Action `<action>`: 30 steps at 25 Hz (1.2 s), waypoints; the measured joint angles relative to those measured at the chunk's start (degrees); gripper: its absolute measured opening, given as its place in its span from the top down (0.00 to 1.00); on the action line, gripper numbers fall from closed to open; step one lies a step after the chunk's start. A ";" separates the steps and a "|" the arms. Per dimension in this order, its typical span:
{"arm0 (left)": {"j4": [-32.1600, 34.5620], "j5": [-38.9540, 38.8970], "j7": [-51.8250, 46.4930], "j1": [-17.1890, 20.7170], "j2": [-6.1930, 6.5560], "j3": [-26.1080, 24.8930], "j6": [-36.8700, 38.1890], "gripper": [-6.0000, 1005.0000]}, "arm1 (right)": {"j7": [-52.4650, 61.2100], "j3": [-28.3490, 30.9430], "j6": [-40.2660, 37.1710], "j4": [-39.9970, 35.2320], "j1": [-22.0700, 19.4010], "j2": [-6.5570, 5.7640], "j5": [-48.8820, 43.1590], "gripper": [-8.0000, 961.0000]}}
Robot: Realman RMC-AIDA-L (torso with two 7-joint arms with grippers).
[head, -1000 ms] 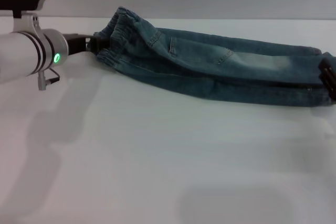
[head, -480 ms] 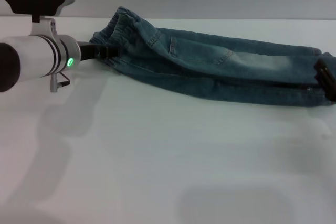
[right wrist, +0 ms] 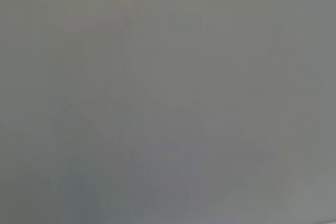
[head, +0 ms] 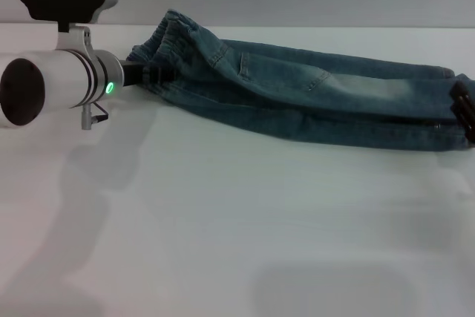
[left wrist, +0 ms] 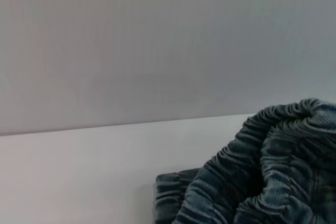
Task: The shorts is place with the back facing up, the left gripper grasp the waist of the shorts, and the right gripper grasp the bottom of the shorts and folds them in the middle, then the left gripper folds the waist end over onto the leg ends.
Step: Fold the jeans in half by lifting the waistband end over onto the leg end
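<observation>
Pushing in from the left, the left gripper (head: 152, 74), a black two-finger claw on a thick white arm, has closed the last gap since a second ago and now noses into the ruffled elastic waist (head: 172, 51) of the long blue washed-denim shorts (head: 312, 98), which lie already doubled lengthwise across the far side of the white table (head: 237, 235). Whether its fingers are spread or pinching cloth I cannot tell; likely the grasp before the final fold. Far right, the black right gripper (head: 462, 111) sits at the flat hemmed leg ends (head: 445, 109), grip unreadable
</observation>
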 joint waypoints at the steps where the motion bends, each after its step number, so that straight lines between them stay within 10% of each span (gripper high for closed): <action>1: 0.92 -0.18 0.03 -0.54 -0.02 0.14 0.37 0.27 | 0.09 0.00 0.00 0.21 -0.12 0.00 -0.18 0.40; 22: 4.47 -4.68 -0.22 -0.15 -0.23 7.17 9.64 0.34 | 1.34 0.00 -0.10 4.55 -3.20 0.00 -1.94 0.40; 30: 4.08 -4.79 -0.40 0.61 -0.22 7.35 9.51 0.69 | 1.95 0.00 -0.07 4.70 -3.72 0.00 -2.23 0.40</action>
